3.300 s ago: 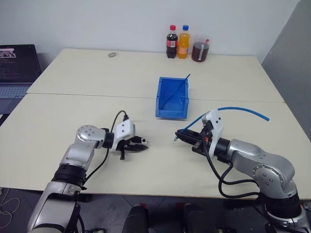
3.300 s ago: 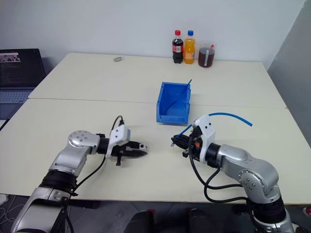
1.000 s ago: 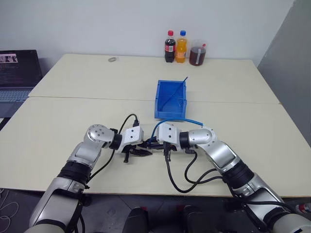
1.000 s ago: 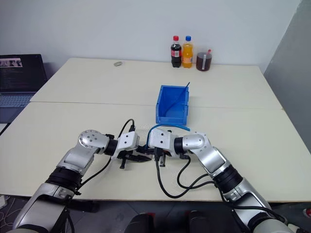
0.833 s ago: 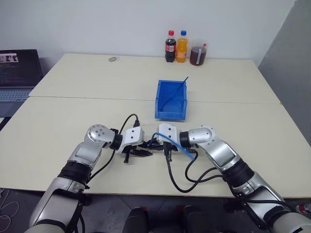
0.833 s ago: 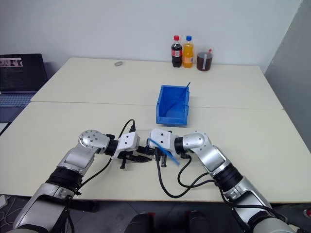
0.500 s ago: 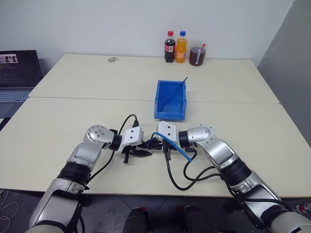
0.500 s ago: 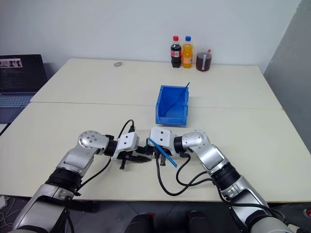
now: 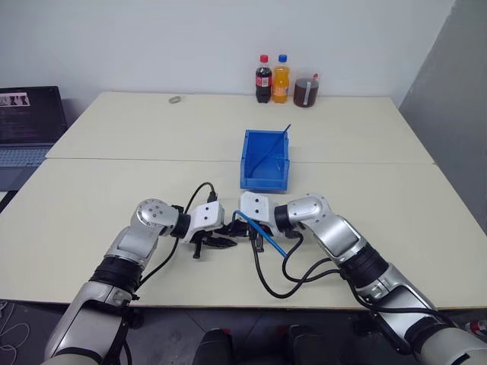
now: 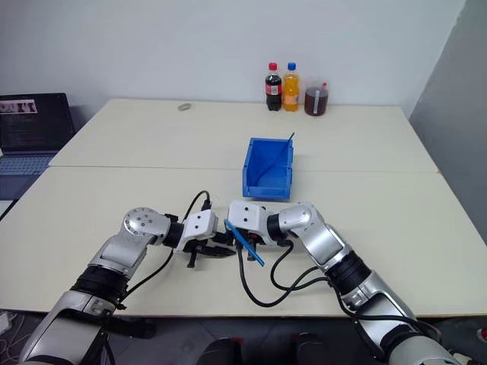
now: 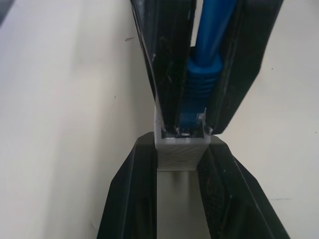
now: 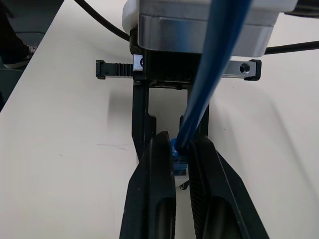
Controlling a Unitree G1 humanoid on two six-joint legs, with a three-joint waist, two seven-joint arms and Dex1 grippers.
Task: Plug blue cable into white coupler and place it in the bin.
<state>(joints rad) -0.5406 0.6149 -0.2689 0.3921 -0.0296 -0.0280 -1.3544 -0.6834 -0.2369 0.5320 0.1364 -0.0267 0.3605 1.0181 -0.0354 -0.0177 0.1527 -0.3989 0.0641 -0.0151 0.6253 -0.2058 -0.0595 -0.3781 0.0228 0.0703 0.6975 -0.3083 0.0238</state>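
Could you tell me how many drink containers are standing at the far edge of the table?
3: a dark cola bottle with red cap, an orange soda bottle with blue cap beside it, then a clear cup of dark drink rightmost.

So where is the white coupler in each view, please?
Left eye: hidden between the two grippers, below the bin.
Right eye: hidden there too.
Left wrist: white coupler centre, in the lower jaws.
Right wrist: hidden behind the fingers.
Shared landmark: blue cable.
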